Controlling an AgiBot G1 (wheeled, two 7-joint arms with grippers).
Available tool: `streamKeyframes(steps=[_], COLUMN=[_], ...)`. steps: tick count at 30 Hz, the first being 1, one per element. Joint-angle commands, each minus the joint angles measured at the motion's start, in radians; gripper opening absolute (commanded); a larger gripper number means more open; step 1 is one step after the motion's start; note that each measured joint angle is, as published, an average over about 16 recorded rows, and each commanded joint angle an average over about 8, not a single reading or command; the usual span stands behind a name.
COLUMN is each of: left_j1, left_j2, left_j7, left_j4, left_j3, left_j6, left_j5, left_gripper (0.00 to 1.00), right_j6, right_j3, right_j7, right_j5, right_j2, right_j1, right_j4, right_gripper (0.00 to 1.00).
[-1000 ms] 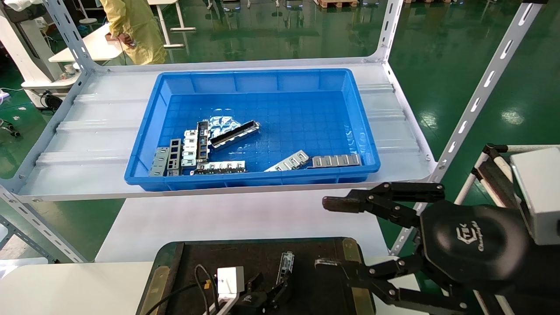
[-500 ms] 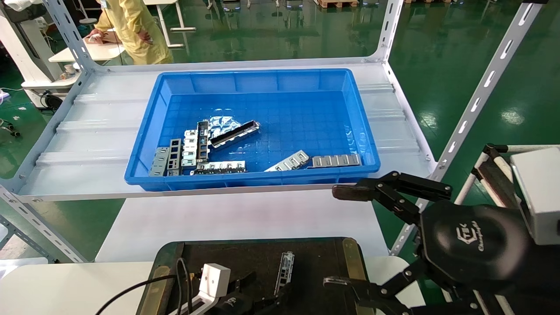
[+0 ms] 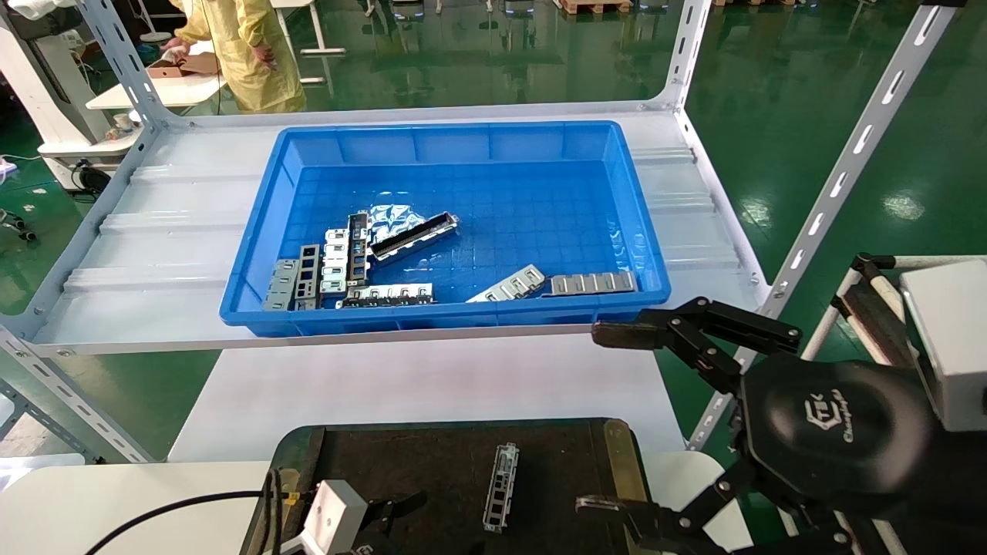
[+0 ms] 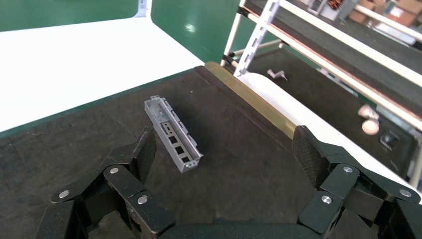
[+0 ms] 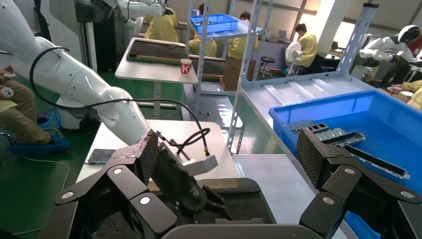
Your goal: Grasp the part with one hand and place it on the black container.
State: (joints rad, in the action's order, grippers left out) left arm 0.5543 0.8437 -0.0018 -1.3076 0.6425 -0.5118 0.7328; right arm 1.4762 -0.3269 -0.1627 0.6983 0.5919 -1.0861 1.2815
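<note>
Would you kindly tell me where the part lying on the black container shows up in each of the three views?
Head view: the part lies at bottom centre on the black container, right of the left gripper.
Left wrist view: the part lies centre-left, beyond the open fingers.
Right wrist view: not visible; the right gripper hides it.
Shared landmark: the container's brass-coloured side strip.

The right gripper point(image 3: 617, 420) has a glossy black domed housing with white lettering and black linkage fingers point(image 5: 313, 152) with silver rivets; the left gripper point(image 4: 224, 149) carries a white block and black cable
</note>
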Motion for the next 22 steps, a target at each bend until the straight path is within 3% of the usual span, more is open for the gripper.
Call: streamKeyframes(steps=[1,22], left_j1=[-0.002,-0.014], left_j2=[-0.019,-0.126], left_j7=[0.019,0.081], left_j4=[0.004,0.005], left_j3=[-0.011,-0.056], left_j6=[-0.039,-0.185], left_j5=[-0.003,-0.026], left_gripper=[1.00,1.00], right_j6=[0.000,0.000], right_j3=[0.000,-0.001], right_j7=[0.000,0.000], right_j5=[0.000,0.000], right_j2=[0.000,0.000], right_j1=[0.000,0.000], right_j4=[0.000,0.000], right_gripper=[1.00,1.00])
